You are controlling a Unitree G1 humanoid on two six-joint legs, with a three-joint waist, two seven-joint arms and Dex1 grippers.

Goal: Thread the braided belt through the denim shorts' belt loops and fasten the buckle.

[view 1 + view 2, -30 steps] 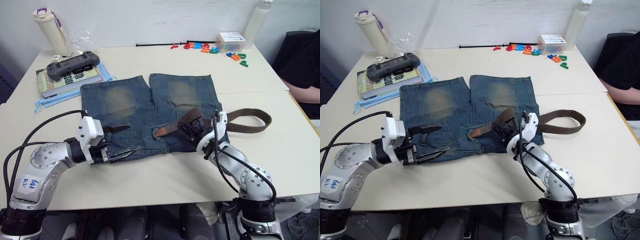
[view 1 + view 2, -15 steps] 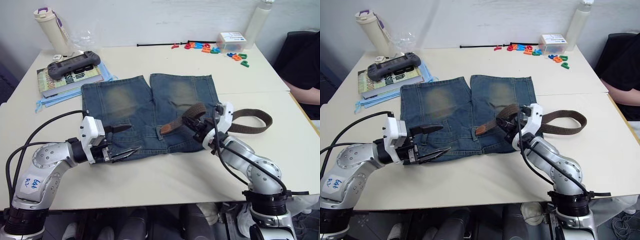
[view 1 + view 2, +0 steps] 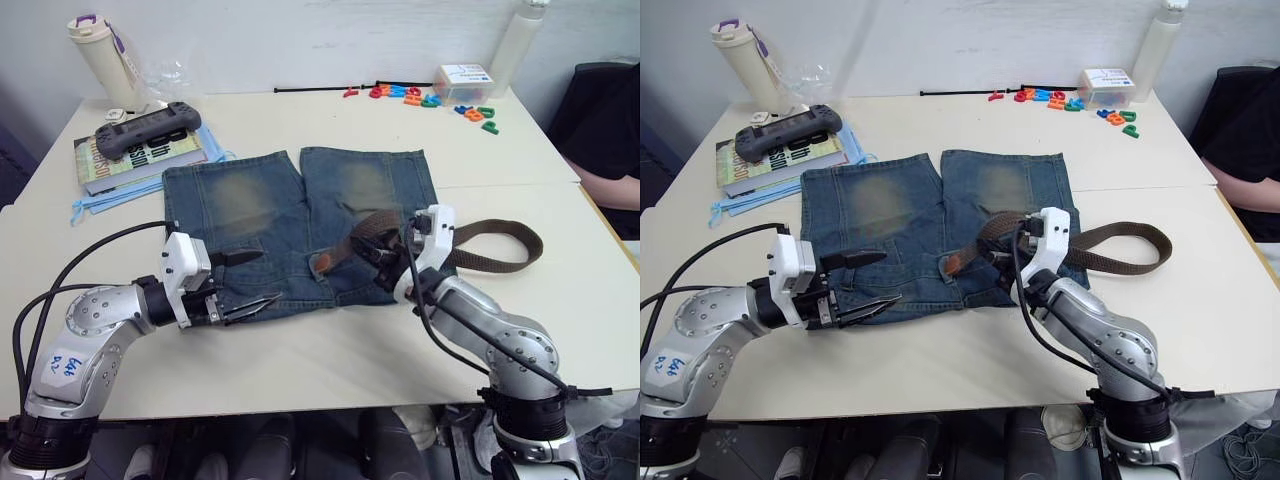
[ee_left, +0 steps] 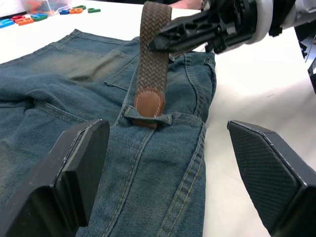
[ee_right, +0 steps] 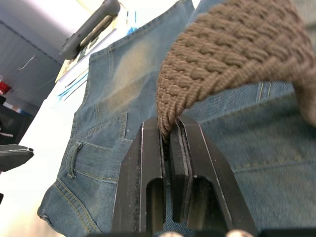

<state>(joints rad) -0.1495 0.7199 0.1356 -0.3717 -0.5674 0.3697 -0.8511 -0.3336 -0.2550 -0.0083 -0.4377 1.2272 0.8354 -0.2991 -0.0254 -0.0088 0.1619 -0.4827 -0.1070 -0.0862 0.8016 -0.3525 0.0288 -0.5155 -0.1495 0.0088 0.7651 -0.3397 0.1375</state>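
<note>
The denim shorts (image 3: 290, 215) lie flat in the middle of the table, waistband toward me. The braided belt (image 3: 500, 262) curves across their right side and off onto the table. My right gripper (image 5: 168, 129) is shut on the belt a little behind its brown leather tip (image 4: 149, 102). That tip rests against a belt loop (image 4: 148, 119) on the waistband, its end tucked just under it. My left gripper (image 3: 268, 276) stands open over the waistband's left part, to the left of that loop, holding nothing. The buckle is hidden.
Books with a grey game controller (image 3: 145, 128) and a light-blue cloth (image 3: 95, 205) sit at the back left beside a bottle (image 3: 100, 60). Coloured letters (image 3: 440, 100), a small box, a black cord (image 3: 310, 90) and a white bottle line the back. A person (image 3: 610, 130) sits at the right.
My right gripper rose with the belt, then came back down and left toward the waistband, bringing the leather tip to the loop. The left arm has hardly moved.
</note>
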